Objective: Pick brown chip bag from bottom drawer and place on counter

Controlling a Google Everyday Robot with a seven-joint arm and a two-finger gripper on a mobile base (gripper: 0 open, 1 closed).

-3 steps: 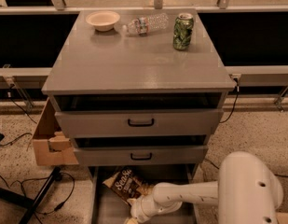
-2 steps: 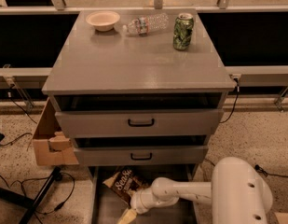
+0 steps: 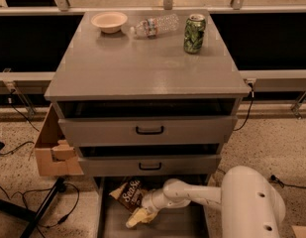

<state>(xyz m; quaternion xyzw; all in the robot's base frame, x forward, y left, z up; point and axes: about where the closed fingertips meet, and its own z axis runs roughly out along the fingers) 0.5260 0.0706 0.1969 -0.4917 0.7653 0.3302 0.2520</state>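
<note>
The bottom drawer (image 3: 182,226) of the grey cabinet is pulled out. The brown chip bag (image 3: 128,194) lies inside it, at the far left of the drawer floor. The far end of the bag is tucked a little under the drawer above. White letters show on the bag.

The white arm (image 3: 192,194) reaches in from the right, low over the drawer floor. At its end is the pale yellow gripper (image 3: 135,218). It points down and to the left. It sits just on the near side of the bag, very close to it. It is hard to say if it touches the bag. It is also not clear if the gripper is open or closed. The robot's big round white body (image 3: 251,205) is at the near right.

The two drawers above have black handles, and both are pulled out a little.

On the counter (image 3: 142,68), along the far edge, sit three things. A small pale bowl (image 3: 109,21) is on the left. A clear plastic bottle (image 3: 153,25) lies on its side in the middle. A green can (image 3: 194,33) stands up on the right.

An open cardboard box (image 3: 52,150) sits on the floor to the left of the cabinet.
</note>
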